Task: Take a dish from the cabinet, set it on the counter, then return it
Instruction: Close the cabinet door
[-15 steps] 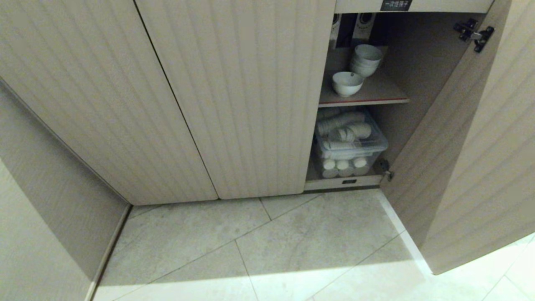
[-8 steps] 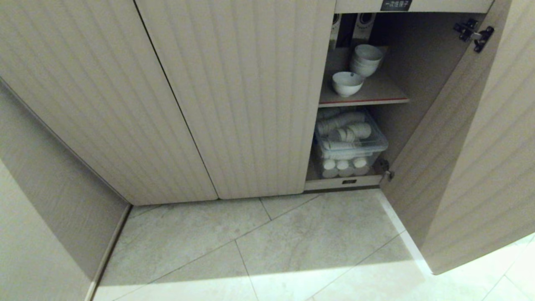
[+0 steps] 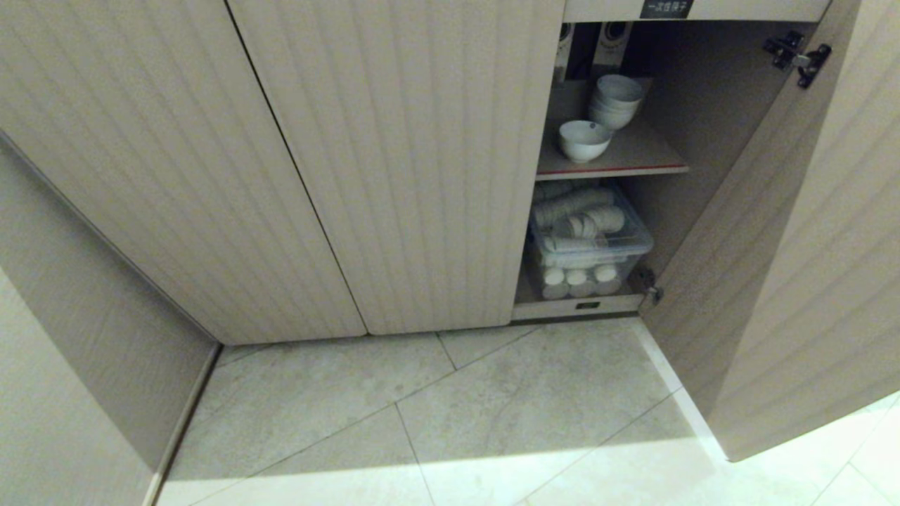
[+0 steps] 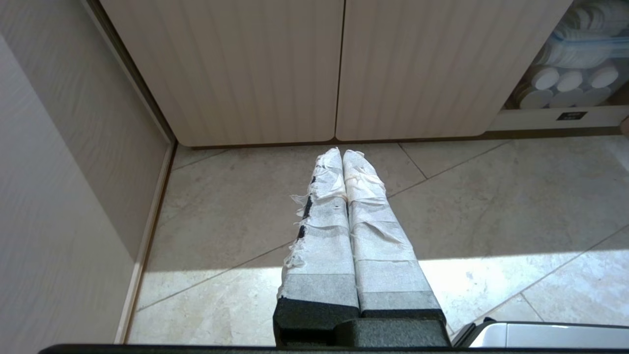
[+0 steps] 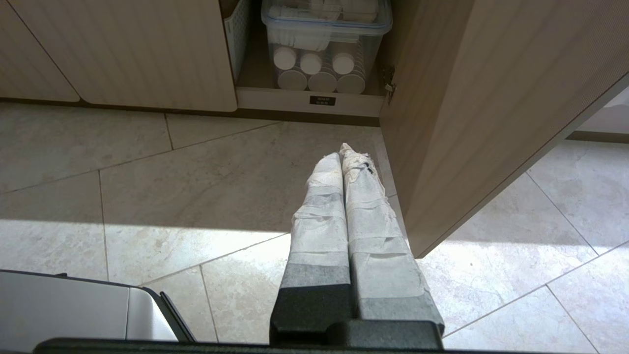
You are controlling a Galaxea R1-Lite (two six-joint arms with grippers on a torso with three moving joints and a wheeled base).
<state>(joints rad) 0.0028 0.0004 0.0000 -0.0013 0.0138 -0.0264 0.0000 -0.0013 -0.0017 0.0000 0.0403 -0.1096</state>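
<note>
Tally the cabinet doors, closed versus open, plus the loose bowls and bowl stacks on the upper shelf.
Closed doors: 2
Open door: 1
Loose bowl: 1
Bowl stack: 1
Total: 5

Nothing has changed between the earlier head views and this one. The cabinet (image 3: 394,161) fills the view exactly as it did, with no shift of the camera. The white bowl (image 3: 583,140) on the shelf (image 3: 636,158) and the clear box of cups (image 3: 587,242) below it lie in the very same places.
</note>
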